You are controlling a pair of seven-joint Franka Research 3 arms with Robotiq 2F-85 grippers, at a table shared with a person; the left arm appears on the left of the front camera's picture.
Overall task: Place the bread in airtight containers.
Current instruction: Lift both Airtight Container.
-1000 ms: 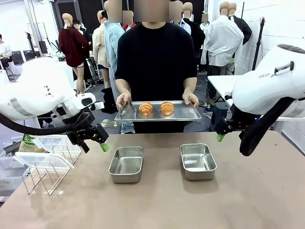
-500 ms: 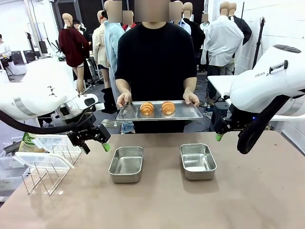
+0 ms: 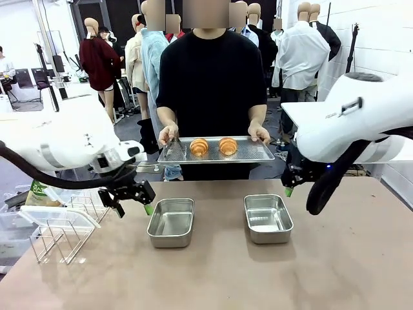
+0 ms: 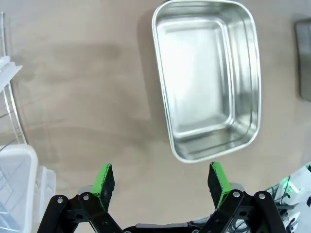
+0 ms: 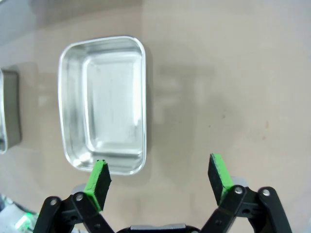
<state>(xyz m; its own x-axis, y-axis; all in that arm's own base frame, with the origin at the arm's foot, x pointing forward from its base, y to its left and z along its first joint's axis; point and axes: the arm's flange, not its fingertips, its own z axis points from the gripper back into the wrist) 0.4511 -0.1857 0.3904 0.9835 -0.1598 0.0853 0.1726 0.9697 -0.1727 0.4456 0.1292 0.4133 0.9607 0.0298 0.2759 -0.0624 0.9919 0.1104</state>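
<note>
Two golden-brown rolls, one beside the other, lie on a flat steel tray that the person holds in both hands above the far table edge. Two steel containers stand empty and uncovered on the table, one to the left and one to the right. My left gripper hovers open just left of the left container. Beside the right container's far right corner, my right gripper hangs open. Neither holds anything.
A wire rack at the table's left edge carries two clear white-rimmed lids. A green-and-yellow bag sits behind it. Bare brown tabletop spreads in front of the containers.
My left gripper has slid right and lower, close to the left container. My right arm has swung left toward the right container. The person's tray stays put.
</note>
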